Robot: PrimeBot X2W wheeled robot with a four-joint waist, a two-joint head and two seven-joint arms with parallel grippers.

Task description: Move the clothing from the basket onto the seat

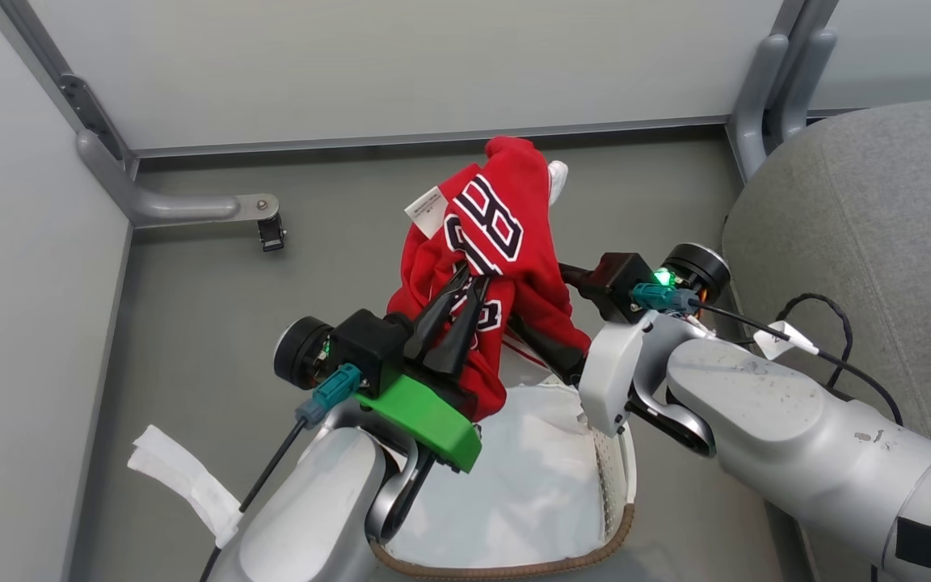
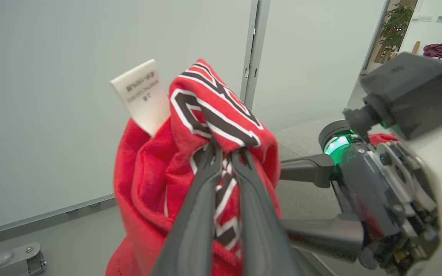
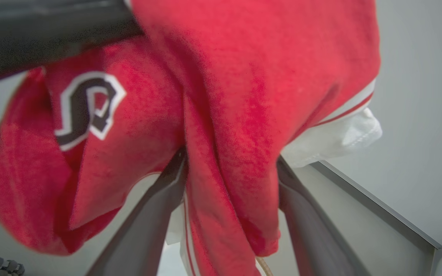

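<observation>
Leftmost in the head view, a grey metal floor bracket point(image 1: 191, 208) lies by the wall panel, and a white label tag hangs on the left arm's cable. The left gripper point(image 1: 465, 284) is pinched tight on the clothing point(image 1: 514, 234), its two long dark fingers pressed together on a fold of soft red knit. The bundle hangs from that pinch above the far end of the basket point(image 1: 595, 543). Whether its lower hem touches the white liner point(image 1: 530, 493) cannot be told.

The head view gives the block numbers in black edged with white and a white care tag point(image 1: 425, 208) sticking out at the upper left. The left wrist view adds the printing on that tag, too blurred to read, plus a potted plant point(image 2: 395, 21) and a dark red cloth point(image 2: 441, 50) in the room beyond.

The right gripper point(image 3: 230, 165) stands wide open, a thick fold of the red fabric draped down between its spread fingers. The right wrist view shows a white ribbed hem with a red stripe and one curved letter.

The seat point(image 1: 878, 234), grey woven upholstery with a rounded corner, lies well to the right of the bundle, beside the right forearm. The basket's brown woven rim and perforated white wall show at the bottom.
</observation>
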